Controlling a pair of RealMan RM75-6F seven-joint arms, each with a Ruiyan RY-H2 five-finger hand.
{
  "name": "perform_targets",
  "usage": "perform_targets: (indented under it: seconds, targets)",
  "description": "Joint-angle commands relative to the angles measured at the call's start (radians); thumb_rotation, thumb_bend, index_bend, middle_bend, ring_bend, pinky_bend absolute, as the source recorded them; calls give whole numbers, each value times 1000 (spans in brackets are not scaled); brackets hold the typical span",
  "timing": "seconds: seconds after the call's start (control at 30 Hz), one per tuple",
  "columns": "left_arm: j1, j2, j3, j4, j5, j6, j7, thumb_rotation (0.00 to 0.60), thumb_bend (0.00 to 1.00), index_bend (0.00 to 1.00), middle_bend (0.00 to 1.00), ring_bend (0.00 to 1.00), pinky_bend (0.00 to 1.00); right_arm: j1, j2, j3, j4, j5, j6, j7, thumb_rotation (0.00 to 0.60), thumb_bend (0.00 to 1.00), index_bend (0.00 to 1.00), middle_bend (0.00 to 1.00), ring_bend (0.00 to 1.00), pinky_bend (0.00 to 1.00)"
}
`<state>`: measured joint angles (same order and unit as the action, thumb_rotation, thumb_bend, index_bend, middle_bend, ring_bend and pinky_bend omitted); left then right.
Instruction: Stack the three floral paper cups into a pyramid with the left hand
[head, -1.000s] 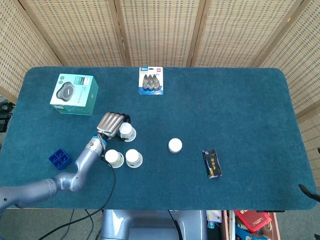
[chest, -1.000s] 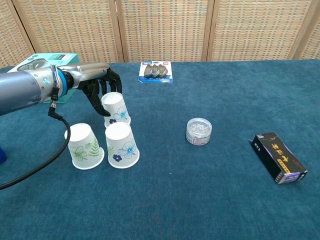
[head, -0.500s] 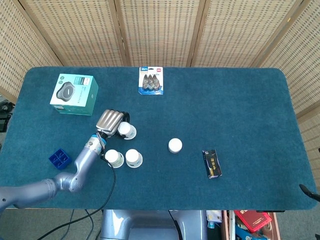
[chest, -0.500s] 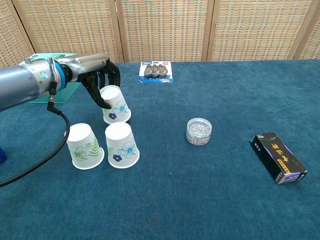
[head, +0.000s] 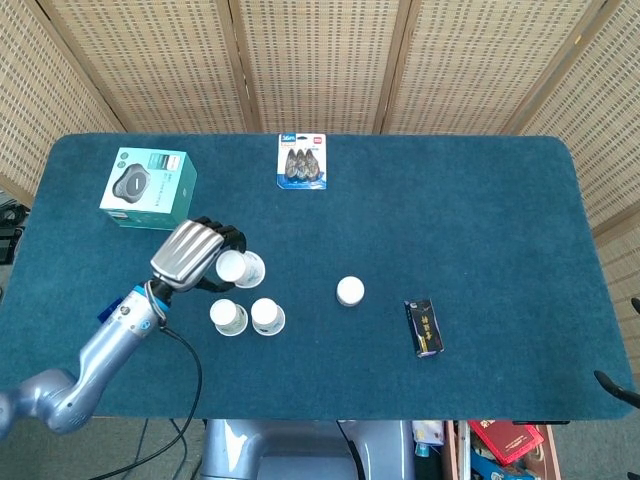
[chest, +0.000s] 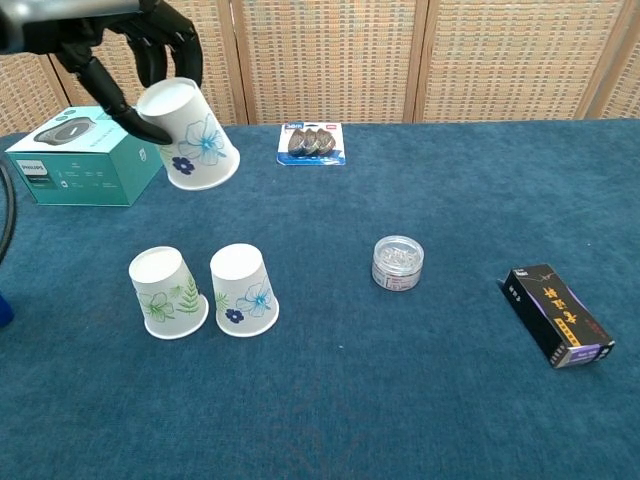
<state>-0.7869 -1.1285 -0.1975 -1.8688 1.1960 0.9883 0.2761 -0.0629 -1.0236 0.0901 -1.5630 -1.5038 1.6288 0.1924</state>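
Two floral paper cups stand upside down side by side on the blue table: one with green leaves on the left, one with blue flowers on the right. A third floral cup is tilted in the air above and behind them, held by my left hand whose dark fingers wrap its base. My right hand's fingertips show at the right edge of the head view.
A teal box sits at the back left, a blister pack at the back centre. A small round tin and a black box lie to the right. A blue tray is near the left front.
My left hand has lifted the third cup off the table, up and slightly left, tilting it. The other two cups have not moved.
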Motion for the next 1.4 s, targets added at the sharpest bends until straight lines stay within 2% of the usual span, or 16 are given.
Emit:
perform_targets:
  seconds: [0.03, 0.17, 0.4, 1.03, 1.13, 1.27, 1.4]
  targets:
    - [28, 64, 39, -64, 27, -34, -24, 600, 125, 493, 491, 466, 407, -1, 0, -2, -2, -5, 3, -3, 600, 0, 0, 0, 0, 0]
    - [35, 76, 71, -64, 45, -64, -27, 600, 125, 498, 497, 467, 407, -5, 2, -6, -6, -12, 10, -4, 600, 0, 0, 0, 0, 0]
    - [28, 18, 91, -16, 63, -95, -54, 600, 125, 500, 499, 466, 407, -8, 5, -5, -4, -9, 14, 5, 600, 0, 0, 0, 0, 0]
    - [10, -55, 82, 38, 22, -100, -34, 600, 125, 500, 490, 463, 407, -9, 10, -2, 1, -3, 13, 25, 600, 0, 0, 0, 0, 0]
    - [8, -61, 82, 39, 9, -106, -38, 600, 125, 481, 396, 382, 407, -9, 10, -2, 1, -4, 14, 24, 600, 0, 0, 0, 0, 0]
    - [0, -49, 86, 30, -15, -130, -35, 600, 125, 269, 160, 192, 381, -9, 10, -2, 1, -5, 15, 24, 600, 0, 0, 0, 0, 0]
    - [2, -31, 85, 9, -22, -122, -30, 600, 125, 190, 93, 151, 330, -10, 10, -3, 0, -7, 17, 22, 600, 0, 0, 0, 0, 0]
